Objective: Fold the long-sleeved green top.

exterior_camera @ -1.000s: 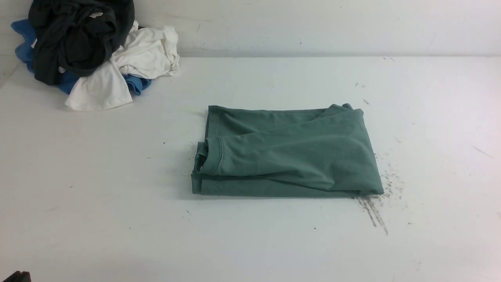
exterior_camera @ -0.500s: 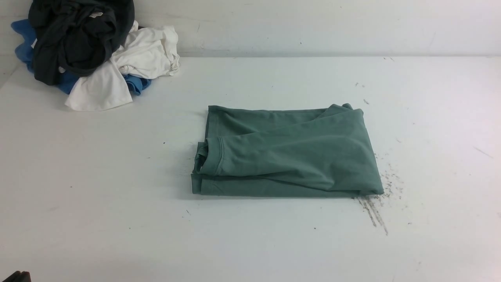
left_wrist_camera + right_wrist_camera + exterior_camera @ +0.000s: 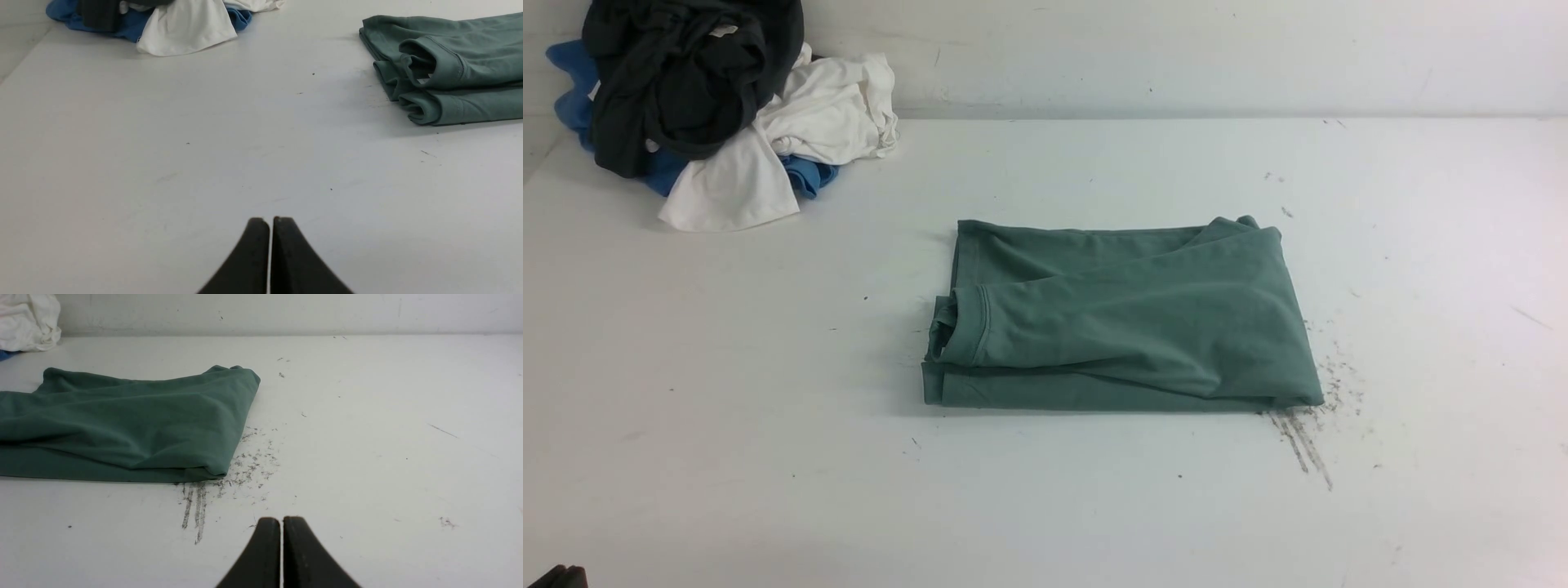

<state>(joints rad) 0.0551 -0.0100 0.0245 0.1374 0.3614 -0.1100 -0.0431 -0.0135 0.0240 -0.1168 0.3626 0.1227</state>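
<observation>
The green long-sleeved top (image 3: 1123, 318) lies folded into a compact rectangle in the middle of the white table, a cuffed sleeve laid across its upper layer. Its cuffed end (image 3: 433, 69) shows in the left wrist view, its folded corner (image 3: 163, 424) in the right wrist view. My left gripper (image 3: 270, 220) is shut and empty over bare table, well short of the top. My right gripper (image 3: 282, 520) is also shut and empty, near the dark scuff marks beside the top's corner. Only a dark sliver of the left arm (image 3: 556, 576) shows in the front view.
A heap of black, white and blue garments (image 3: 703, 106) sits at the table's far left corner against the wall. Dark scuff marks (image 3: 1307, 433) streak the table (image 3: 1045, 506) by the top's near right corner.
</observation>
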